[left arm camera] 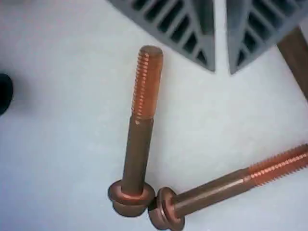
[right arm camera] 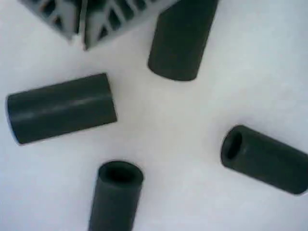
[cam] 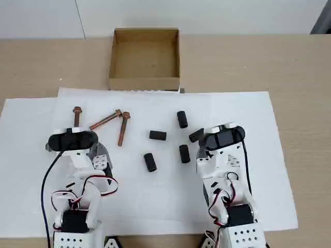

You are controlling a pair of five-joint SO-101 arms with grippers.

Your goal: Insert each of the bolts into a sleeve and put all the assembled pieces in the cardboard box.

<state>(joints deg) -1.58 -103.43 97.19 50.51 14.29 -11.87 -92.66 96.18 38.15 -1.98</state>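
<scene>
Just ahead of the left claw, a copper-coloured threaded bolt is laid flat with its threaded end nearest the claw. Its flanged head touches the head of a second bolt, which angles away from it. A third bolt is glimpsed just beside one finger. The left claw's ribbed grey fingers are drawn almost together, with only a sliver of paper between them, and nothing is held.

Around the right claw, which is closed and empty, black cylindrical sleeves are scattered. The nearest sleeve lies just beside its tip. Well beyond both claws, the brown cardboard box is seen with nothing inside, so no piece has been assembled.

Several slips can be foreseen. If either claw were lowered without being opened, the nearest bolt or sleeve would likely be pushed aside rather than caught. Because the two bolt heads touch, lifting one could drag or spin the other. Bolts and sleeves alike are round and could be rolled away across the white paper sheet by a glancing finger. The sheet itself might be shifted on the wooden table. A sleeve gripped askew would leave its bore misaligned with the bolt, so insertion could jam or the part be dropped.
</scene>
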